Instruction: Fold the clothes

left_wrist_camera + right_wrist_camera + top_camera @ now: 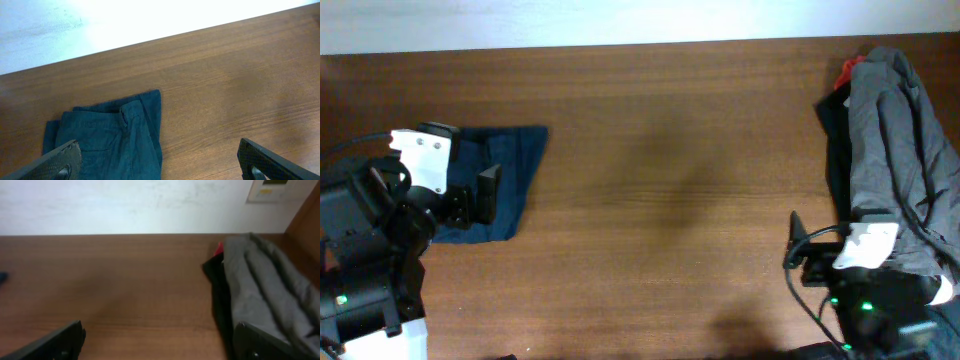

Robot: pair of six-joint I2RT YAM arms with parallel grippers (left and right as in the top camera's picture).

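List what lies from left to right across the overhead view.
Navy shorts → bare stretch of wooden table → right pincer → grey garment.

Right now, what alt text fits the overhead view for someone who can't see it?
Navy shorts lie at the left of a brown table, partly behind the open left gripper. At the right edge, a grey garment lies heaped beside the open right gripper.
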